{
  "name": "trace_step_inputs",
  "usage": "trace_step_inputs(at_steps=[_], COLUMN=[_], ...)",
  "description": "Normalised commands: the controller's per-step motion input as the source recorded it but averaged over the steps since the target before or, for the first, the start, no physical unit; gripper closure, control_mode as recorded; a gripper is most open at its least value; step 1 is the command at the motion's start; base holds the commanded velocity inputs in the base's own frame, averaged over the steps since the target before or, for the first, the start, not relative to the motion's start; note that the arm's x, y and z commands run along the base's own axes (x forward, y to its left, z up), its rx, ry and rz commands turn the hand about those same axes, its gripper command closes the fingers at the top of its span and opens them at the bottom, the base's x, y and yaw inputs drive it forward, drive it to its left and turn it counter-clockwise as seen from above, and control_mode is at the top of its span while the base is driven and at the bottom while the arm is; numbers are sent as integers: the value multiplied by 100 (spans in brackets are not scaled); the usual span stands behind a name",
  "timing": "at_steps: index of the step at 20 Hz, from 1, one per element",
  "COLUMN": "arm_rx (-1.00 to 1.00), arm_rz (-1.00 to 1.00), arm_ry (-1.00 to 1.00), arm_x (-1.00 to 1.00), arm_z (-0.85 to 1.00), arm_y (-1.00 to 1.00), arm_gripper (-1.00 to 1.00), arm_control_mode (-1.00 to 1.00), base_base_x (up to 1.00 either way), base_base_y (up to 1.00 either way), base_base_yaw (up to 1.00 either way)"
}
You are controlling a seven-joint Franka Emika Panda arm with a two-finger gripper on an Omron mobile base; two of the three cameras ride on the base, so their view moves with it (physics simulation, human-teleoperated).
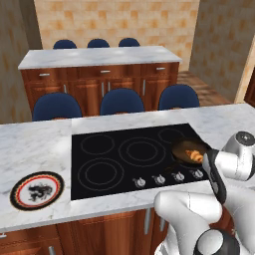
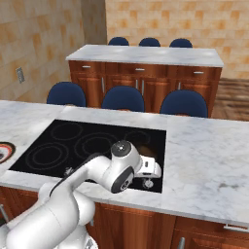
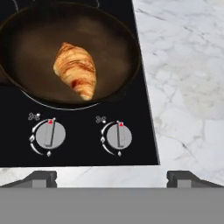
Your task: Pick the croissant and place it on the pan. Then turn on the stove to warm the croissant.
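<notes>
While wide apart and empty, claw (image 3: 111, 177) above knobs (image 3: 119, 135), croissant (image 3: 75, 70) in pan (image 3: 118, 39).

White marble counter (image 1: 35, 144) in foreground, wood cabinet fronts (image 1: 99, 231) below with silver handles. Three blue chairs (image 1: 122, 102) just behind counter. Farther back, second island (image 1: 99, 57): marble top, brown wood drawers and doors, three more blue chair backs (image 1: 98, 44) beyond it. Far wall (image 1: 114, 20) tan tile, mottled orange. Wood plank floor (image 1: 204, 87) at right. Wall outlet (image 2: 20, 74) on left wall. Light even, soft.
</notes>
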Motion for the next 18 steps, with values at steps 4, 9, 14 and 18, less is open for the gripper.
trace_step_inputs(at_steps=[4, 9, 14, 18], arm_rx=[0, 0, 0, 0], arm_rz=[0, 0, 0, 0], arm_ry=[0, 0, 0, 0], arm_x=[4, 19, 11, 11], arm_z=[-8, -32, -10, -11], arm_y=[-4, -15, -13, -6], arm_gripper=[-100, -100, -100, -100], arm_control_mode=[-100, -100, -100, -100], base_base_x=[0, 0, 0, 0], base_base_y=[0, 0, 0, 0], base_base_yaw=[0, 0, 0, 0])
